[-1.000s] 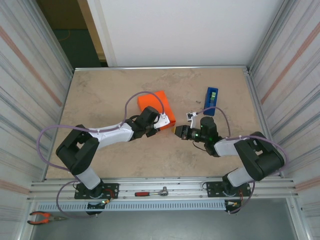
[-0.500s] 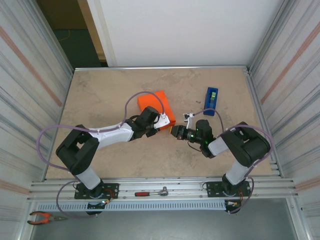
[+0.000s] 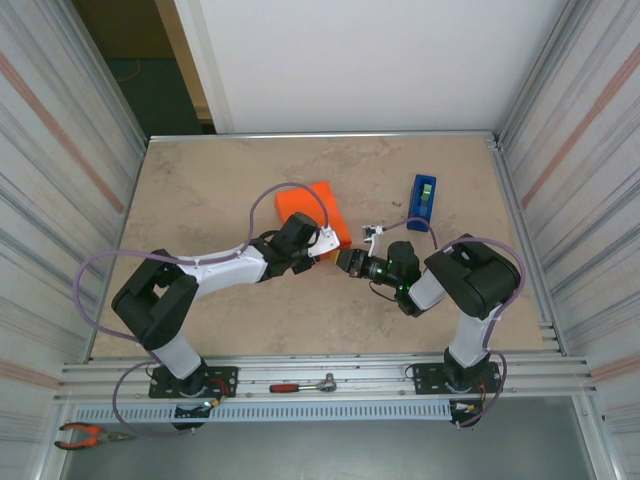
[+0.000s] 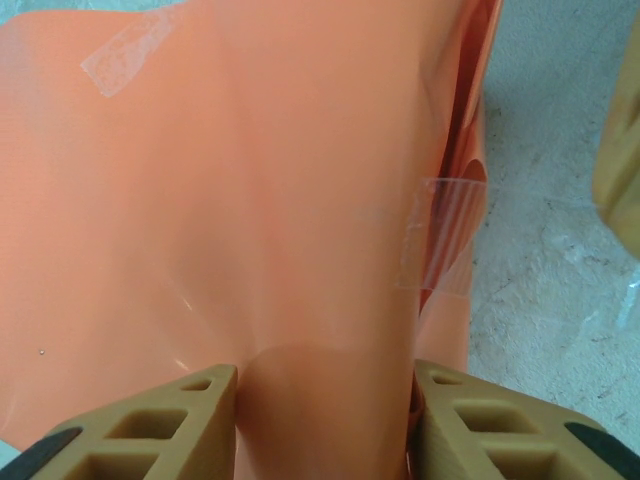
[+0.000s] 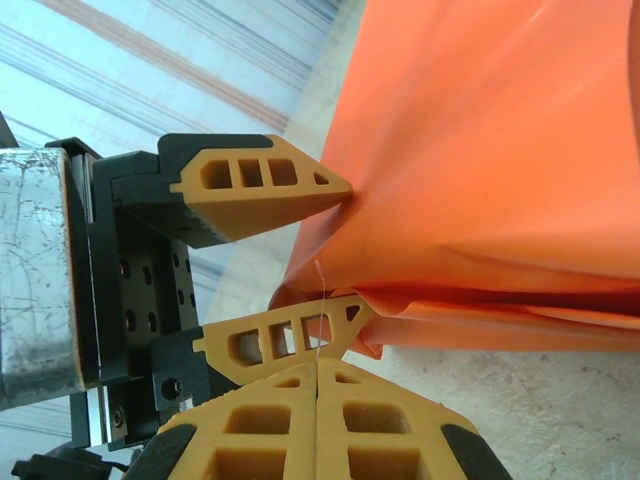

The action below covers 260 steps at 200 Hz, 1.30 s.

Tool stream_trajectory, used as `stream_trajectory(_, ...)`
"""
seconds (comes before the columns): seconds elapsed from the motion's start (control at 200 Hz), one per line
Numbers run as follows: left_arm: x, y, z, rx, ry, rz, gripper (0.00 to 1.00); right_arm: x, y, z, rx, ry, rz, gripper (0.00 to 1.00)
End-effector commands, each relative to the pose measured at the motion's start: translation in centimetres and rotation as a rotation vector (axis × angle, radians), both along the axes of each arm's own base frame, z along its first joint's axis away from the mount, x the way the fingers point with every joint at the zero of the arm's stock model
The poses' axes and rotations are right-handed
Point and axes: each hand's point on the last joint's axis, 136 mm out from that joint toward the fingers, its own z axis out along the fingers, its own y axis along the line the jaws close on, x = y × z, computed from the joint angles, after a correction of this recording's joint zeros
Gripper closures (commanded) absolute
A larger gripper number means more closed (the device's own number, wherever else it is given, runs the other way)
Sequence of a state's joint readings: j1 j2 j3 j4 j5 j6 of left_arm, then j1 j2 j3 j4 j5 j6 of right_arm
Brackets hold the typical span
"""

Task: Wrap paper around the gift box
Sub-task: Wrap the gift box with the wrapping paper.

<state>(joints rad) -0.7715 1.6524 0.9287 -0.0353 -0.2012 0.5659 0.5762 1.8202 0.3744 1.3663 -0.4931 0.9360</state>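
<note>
The orange paper (image 3: pixel 312 205) lies folded into a compact package mid-table, and the gift box is hidden inside it. Clear tape strips (image 4: pixel 440 238) hold its flaps. My left gripper (image 3: pixel 328 240) is part open, holding the package's near end. In the left wrist view its fingers (image 4: pixel 170 420) press both sides of the paper (image 4: pixel 250 220). The right wrist view shows those left fingers (image 5: pixel 262 190) clamping the paper (image 5: pixel 500 140). My right gripper (image 3: pixel 344 262) is shut with nothing bulky in it, its tips (image 5: pixel 317 375) just short of the package's lower corner. A thin strand stands up from between them.
A blue tape dispenser (image 3: pixel 422 203) stands upright at the back right. A ratchet tool (image 3: pixel 305 385) lies on the front rail and pliers (image 3: pixel 85 435) sit at the bottom left. Corrugated walls (image 3: pixel 60 200) close in on both sides.
My right gripper has slid left toward the package's near corner, its arm folding up behind it. The left gripper and the package have stayed put.
</note>
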Motion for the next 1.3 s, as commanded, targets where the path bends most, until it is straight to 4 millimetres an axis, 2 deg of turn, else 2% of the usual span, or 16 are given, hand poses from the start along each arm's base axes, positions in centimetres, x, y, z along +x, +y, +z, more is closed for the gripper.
stream_trajectory(0.0, -2.2, 2.4, -4.2, 0.121, 0.133, 0.002, 0.57, 0.4, 0.3, 1.3, 0.033, -0.035, -0.008, 1.00)
stream_trajectory(0.281, -2.4, 2.4, -4.5, 0.134, 0.136, -0.003, 0.57, 1.0, 0.6, 1.7, 0.045, -0.041, -0.012, 1.00)
stream_trajectory(0.601, -2.5, 2.4, -4.6, 0.139, 0.134, -0.004, 0.57, 1.9, 1.2, 0.9, 0.044, -0.022, -0.021, 1.00)
stream_trajectory(0.997, -2.9, 2.3, -4.7, 0.150, 0.133, -0.014, 0.57, 3.7, 2.2, -1.4, 0.034, 0.028, -0.036, 1.00)
stream_trajectory(1.298, -3.1, 2.2, -4.7, 0.152, 0.131, -0.016, 0.58, 3.5, 2.2, -0.8, 0.044, 0.022, -0.025, 1.00)
